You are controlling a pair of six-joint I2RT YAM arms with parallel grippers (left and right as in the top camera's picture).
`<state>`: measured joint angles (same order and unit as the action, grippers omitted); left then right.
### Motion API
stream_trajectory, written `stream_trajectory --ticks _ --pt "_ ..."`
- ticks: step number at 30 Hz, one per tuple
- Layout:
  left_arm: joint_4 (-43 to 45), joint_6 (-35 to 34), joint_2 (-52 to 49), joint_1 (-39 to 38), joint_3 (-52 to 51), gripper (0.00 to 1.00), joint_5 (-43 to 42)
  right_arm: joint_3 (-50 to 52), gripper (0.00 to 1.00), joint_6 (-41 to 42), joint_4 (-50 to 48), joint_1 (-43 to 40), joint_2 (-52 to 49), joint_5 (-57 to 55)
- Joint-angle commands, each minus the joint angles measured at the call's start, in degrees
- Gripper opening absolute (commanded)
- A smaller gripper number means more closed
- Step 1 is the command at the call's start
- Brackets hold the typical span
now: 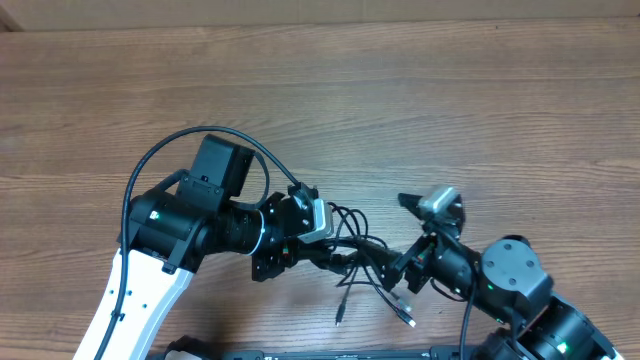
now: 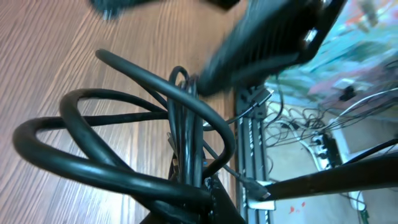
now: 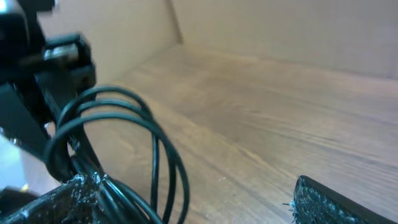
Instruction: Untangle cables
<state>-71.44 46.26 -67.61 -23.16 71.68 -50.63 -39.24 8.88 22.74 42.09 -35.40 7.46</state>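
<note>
**A:** How are the arms posed?

**B:** In the overhead view the left arm [image 1: 175, 228] comes in from 7 o'clock, bends, and reaches flat towards 3 o'clock. The right arm [image 1: 512, 272] comes in from 5 o'clock and points towards 9 o'clock. The two wrists face each other high over the table [image 1: 400, 90].

**A:** And the left gripper [image 1: 322, 256]?

**B:** In its wrist view the fingers look pressed together on the cables [image 2: 183, 124], which run down into the dark finger mass at 6 o'clock.

**A:** The right gripper [image 1: 405, 242]?

**B:** Its fingers are spread wide. In its own view, one textured pad [image 3: 43, 202] sits at 7 o'clock with strands lying against it. The other finger [image 3: 336, 199] is well apart at 5 o'clock, with nothing touching it.

**A:** Where do the cables [image 1: 352, 262] lie?

**B:** Between the two grippers, towards 6 o'clock of the table's middle.

**A:** How do they look?

**B:** They are thin, black and glossy. Several strands are bunched together, with round loops [image 3: 118, 106] arching up off the wood. Two plug ends [image 1: 408, 320] trail loose towards 6 o'clock, near the table's front edge. The strands cross each other, and I cannot tell how many there are.
</note>
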Motion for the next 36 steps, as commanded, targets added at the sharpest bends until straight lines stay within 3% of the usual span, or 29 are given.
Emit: stream_trajectory --ticks 1,4,10,14,23,30,36 --pt "-0.37 1.79 0.22 0.26 0.59 0.04 -6.4 -1.75 1.0 -1.97 -0.87 0.15 -2.21 7.06" --pt "-0.31 1.81 0.22 0.26 0.59 0.04 -8.22 -1.75 1.0 -3.15 -2.4 0.17 -5.11 13.22" --pt "-1.6 2.69 0.17 0.22 0.59 0.04 -10.54 -1.75 1.0 -3.39 -7.85 0.15 -13.35 14.1" --pt "-5.01 5.44 0.17 0.22 0.59 0.04 -7.65 -2.8 1.0 -2.67 -9.64 0.15 -16.28 18.25" --pt "-4.63 5.4 0.15 0.33 0.59 0.04 3.19 -5.84 1.0 1.53 1.73 -0.87 -9.73 22.64" --pt "-4.66 5.38 0.11 0.33 0.59 0.04 2.82 -7.5 1.0 -0.37 3.61 -2.49 -0.94 22.56" --pt "-5.73 5.44 0.11 0.26 0.59 0.04 -1.7 -7.5 1.0 -3.45 6.32 -2.49 -3.93 12.0"
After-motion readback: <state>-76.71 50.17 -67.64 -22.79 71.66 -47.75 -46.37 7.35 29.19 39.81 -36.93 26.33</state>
